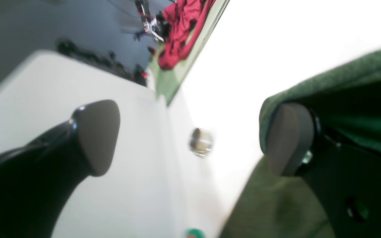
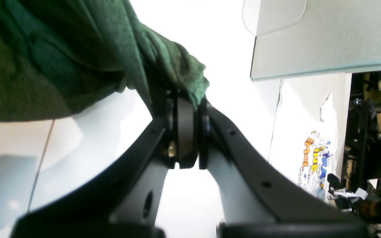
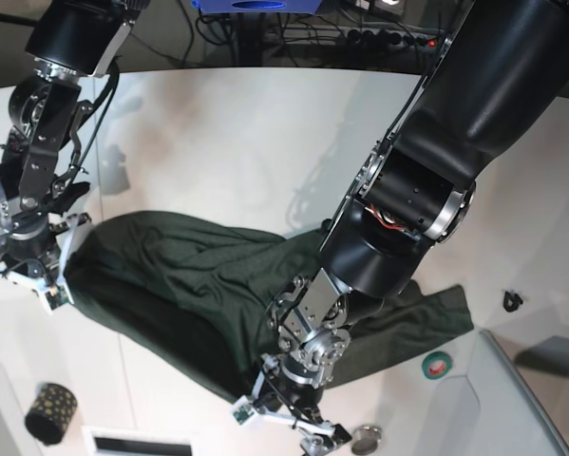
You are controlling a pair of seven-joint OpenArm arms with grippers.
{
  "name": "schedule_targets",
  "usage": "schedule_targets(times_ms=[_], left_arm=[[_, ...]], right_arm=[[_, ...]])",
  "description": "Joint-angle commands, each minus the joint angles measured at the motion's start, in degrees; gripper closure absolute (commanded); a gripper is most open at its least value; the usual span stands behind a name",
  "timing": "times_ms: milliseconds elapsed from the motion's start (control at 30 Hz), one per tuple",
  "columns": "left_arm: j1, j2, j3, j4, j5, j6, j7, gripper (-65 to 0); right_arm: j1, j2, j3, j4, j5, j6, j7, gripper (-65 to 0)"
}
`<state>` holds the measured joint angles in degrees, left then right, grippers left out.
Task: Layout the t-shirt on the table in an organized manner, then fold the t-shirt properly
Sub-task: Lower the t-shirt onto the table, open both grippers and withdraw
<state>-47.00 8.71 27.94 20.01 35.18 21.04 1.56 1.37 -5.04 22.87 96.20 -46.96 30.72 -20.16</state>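
White worktop (image 3: pixel 265 142) carrying the dark green t-shirt (image 3: pixel 189 285) spread rumpled across its near half, right fingers (image 2: pixel 190 132) clamped on a bunched shirt edge, left fingers (image 1: pixel 190 138) spread wide, gripping nothing, cloth draped against one pad.

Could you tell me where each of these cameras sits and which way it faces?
Left wrist: behind the left gripper, looking past its open fingers at the table and the t-shirt.
Right wrist: behind the right gripper, shut on the t-shirt.
Base: high above, looking down on the table and both arms.
All views share the t-shirt.
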Motion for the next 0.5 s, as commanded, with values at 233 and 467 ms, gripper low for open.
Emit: schedule_targets(times_ms=[233, 467], left_arm=[[-2.27, 0.29, 22.91, -1.24, -3.31, -2.88, -0.46, -65.0], [-5.0, 0.29, 17.46, 0.78, -32.06, -23.63, 5.95, -65.0]], right_arm=[[0.88, -0.19, -0.06, 0.9, -0.21, -0.87, 0.78, -0.6], [0.08, -0.46, -0.06, 1.34, -0.38, -0.87, 0.78, -0.6]])
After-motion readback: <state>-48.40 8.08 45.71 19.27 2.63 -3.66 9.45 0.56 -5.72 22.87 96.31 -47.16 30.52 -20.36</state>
